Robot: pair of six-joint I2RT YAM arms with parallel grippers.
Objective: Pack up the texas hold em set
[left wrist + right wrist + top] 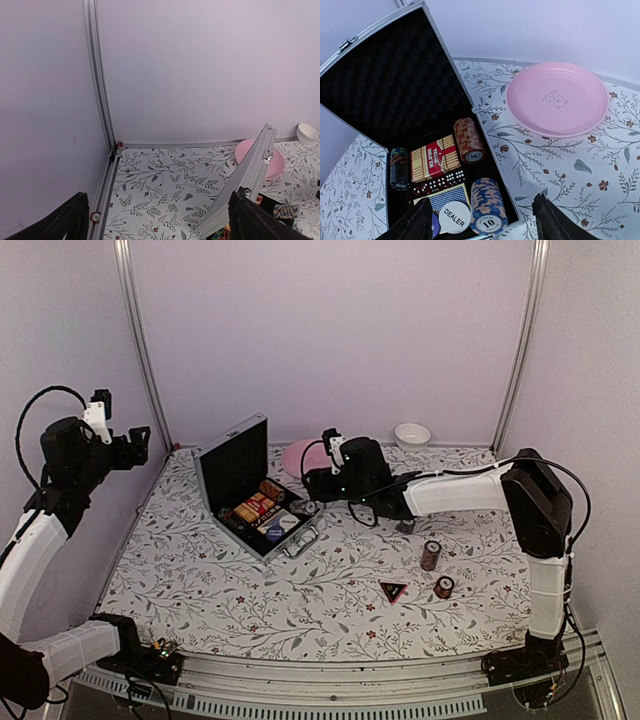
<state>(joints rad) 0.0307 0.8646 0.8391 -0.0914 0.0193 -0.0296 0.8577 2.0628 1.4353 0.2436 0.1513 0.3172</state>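
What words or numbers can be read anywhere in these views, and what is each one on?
"DEALER": on the white round button in the case.
"10": on the end of the blue chip stack.
"100": on the end of the dark chip stack.
Print on the red card deck: too blurred to read.
Stamp on the pink plate: too small to read.

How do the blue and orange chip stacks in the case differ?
The blue chip stack sits by the dealer button; the orange chip stack lies farther back beside the red card deck. Blue's end reads 10; orange's is unclear. Both lie on their sides.
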